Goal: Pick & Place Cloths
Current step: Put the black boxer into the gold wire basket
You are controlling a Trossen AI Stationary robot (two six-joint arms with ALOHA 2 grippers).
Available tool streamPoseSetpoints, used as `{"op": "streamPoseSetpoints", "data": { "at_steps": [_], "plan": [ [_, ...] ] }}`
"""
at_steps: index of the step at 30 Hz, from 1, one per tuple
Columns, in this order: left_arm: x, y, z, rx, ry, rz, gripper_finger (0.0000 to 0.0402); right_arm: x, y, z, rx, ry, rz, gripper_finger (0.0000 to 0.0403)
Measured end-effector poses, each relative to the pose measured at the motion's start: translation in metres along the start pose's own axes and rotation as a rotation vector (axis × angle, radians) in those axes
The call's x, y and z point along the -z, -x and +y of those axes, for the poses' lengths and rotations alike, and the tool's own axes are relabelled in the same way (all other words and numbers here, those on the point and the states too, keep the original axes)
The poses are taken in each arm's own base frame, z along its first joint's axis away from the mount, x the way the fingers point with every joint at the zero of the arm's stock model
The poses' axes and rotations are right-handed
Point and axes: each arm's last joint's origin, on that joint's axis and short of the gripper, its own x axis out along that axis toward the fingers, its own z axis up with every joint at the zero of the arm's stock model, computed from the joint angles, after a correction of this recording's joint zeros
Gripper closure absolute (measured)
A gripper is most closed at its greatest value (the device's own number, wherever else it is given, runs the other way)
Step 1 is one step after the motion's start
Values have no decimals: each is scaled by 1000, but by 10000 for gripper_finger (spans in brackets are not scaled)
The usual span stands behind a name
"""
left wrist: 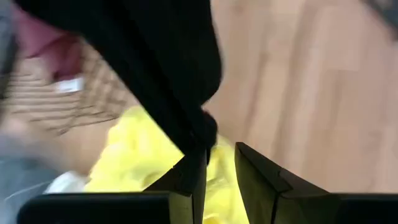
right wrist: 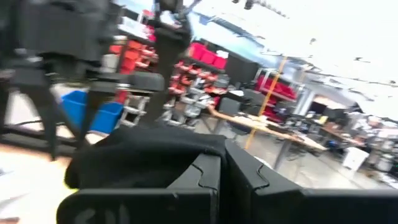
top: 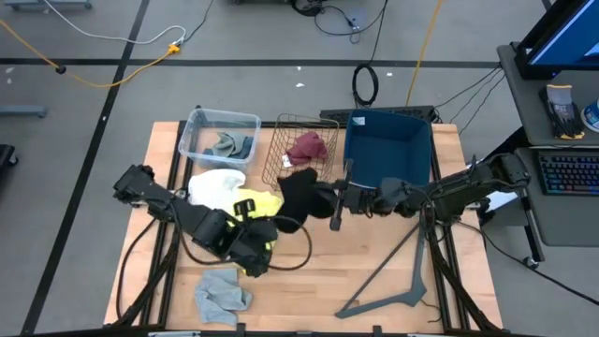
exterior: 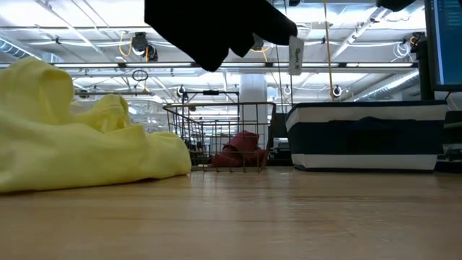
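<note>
A: Right end effector [top: 334,208], high view: clenched on the black cloth [top: 299,195], which hangs from it just in front of the wire basket [top: 281,140], left of the blue bin [top: 388,150]. Left end effector [top: 251,245] sits well above the yellow cloth [top: 260,204], with a white cloth [top: 217,185] just beside that.

B: Other cloths in that view?

A: Maroon cloth [top: 307,147] already in the wire basket, a grey-green one [top: 229,145] in the clear tub [top: 220,122], a light grey cloth [top: 221,292] loose on the surface [top: 309,290] near the front edge. (The grey V-shaped bar [top: 398,281] is not part of the job.)

B: Low view?

A: Black cloth [exterior: 209,29] is clear of the surface, up high; yellow cloth [exterior: 79,144] heaped on the wood; maroon cloth [exterior: 238,150] inside the basket [exterior: 216,137].

B: Left wrist view?

A: Fingers [left wrist: 186,177] stand slightly parted with nothing between them, so released; yellow cloth [left wrist: 137,155] lies beyond them, black cloth [left wrist: 155,68] hanging across.

B: Right wrist view?

A: Fingers [right wrist: 205,177] pressed together on black fabric [right wrist: 137,158].

B: Step?

A: My read: carry phase for the black cloth. Next move calls for bringing it over a container before letting go; which one, I cannot tell.
</note>
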Motion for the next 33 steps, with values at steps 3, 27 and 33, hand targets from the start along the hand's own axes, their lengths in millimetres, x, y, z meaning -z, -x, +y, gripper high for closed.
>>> {"op": "streamPoseSetpoints", "data": {
  "at_steps": [3,27,33],
  "plan": [
    [10,5,-4,-70,15,-7,316,-3,-8,-15,58,18,-10,402],
    [87,-1,-42,-277,209,-79,316,-19,-52,-142,102,-199,-75,403],
    [100,-5,-47,-288,231,-74,316,2,-74,-159,73,-275,-51,403]
  ]
}}
